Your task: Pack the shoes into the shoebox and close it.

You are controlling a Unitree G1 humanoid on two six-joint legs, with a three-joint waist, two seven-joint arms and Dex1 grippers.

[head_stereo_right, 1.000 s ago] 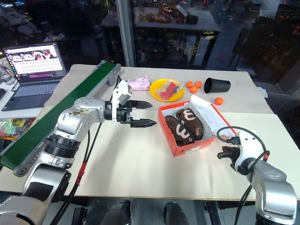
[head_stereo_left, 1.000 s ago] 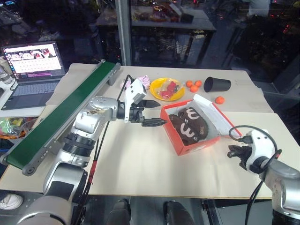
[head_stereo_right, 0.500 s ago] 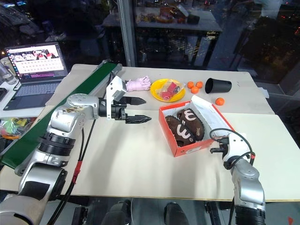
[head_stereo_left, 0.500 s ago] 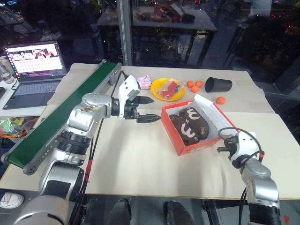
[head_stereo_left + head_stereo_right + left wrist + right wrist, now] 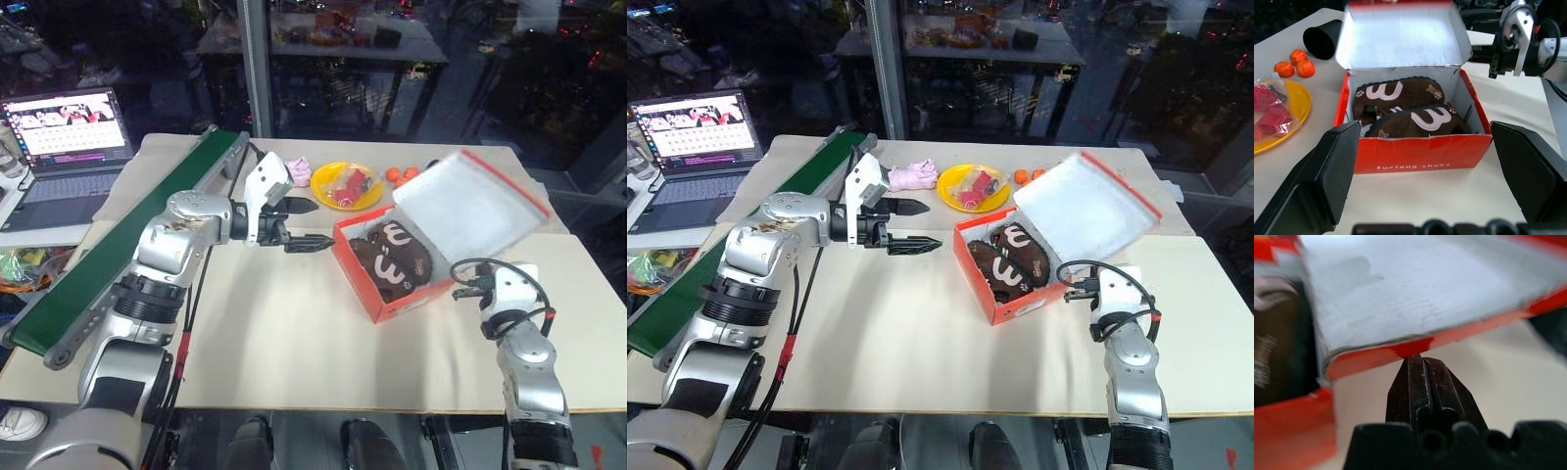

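Left wrist view gives you the clearest look at the shoebox (image 5: 1413, 159): it sits on the bench (image 5: 294, 343) with both shoes (image 5: 1410, 110) lying side by side inside, so only the closing looks left to do. The lid (image 5: 470, 201) stands raised on its hinge at the far side, white inside facing the front. Judge it as thin cardboard: light, stiff enough to swing in one piece, but easy to crease or bend if you press on a corner. Push on the red rim near the middle of its free edge, not the flat panel.

Your right tool (image 5: 1422, 363) has its fingers pressed together, tip touching the underside of that red lid edge. Your left tool (image 5: 299, 227) hangs spread wide and empty just beside the box's near-left side. The box is light and may slide on the bench, so that tool could steady it.
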